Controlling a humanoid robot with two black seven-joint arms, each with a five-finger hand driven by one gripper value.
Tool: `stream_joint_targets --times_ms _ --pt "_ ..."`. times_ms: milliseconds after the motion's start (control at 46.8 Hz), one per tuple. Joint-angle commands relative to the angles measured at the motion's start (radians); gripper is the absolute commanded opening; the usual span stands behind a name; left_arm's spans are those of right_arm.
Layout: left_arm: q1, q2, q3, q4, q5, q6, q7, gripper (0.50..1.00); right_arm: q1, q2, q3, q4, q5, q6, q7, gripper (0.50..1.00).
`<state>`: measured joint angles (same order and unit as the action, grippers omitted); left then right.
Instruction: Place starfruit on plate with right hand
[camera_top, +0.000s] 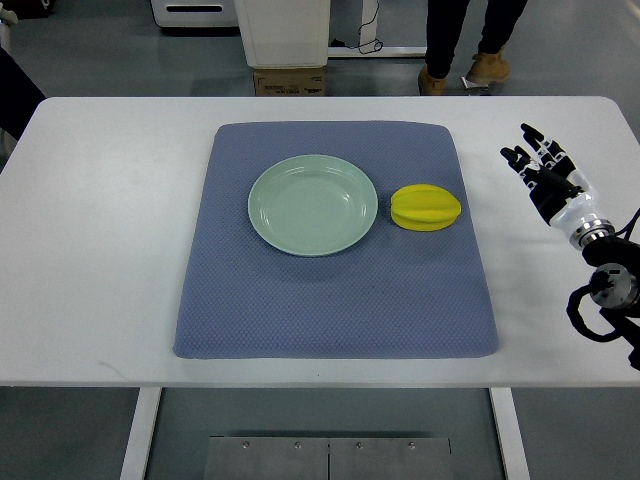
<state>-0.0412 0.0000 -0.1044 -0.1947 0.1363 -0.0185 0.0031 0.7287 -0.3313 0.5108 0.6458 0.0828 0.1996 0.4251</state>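
A yellow starfruit lies on the blue mat, just right of a pale green plate that holds nothing. My right hand hovers over the white table to the right of the mat, apart from the fruit, its black fingers spread and holding nothing. Its arm comes in from the right edge. The left arm does not show.
The white table carries the mat at its middle. Beyond the far edge stand a cardboard box, a white cabinet and a person's legs and boots.
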Motion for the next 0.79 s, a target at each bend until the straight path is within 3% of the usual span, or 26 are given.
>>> stream_joint_targets --times_ms 0,770 --pt "0.000 0.000 0.000 0.000 0.000 0.000 0.000 1.000 0.000 0.000 0.000 0.000 0.000 0.000 0.001 1.000" --pt "0.000 0.000 0.000 0.000 0.000 0.000 0.000 1.000 0.003 0.005 0.000 0.000 0.000 0.000 0.000 1.000"
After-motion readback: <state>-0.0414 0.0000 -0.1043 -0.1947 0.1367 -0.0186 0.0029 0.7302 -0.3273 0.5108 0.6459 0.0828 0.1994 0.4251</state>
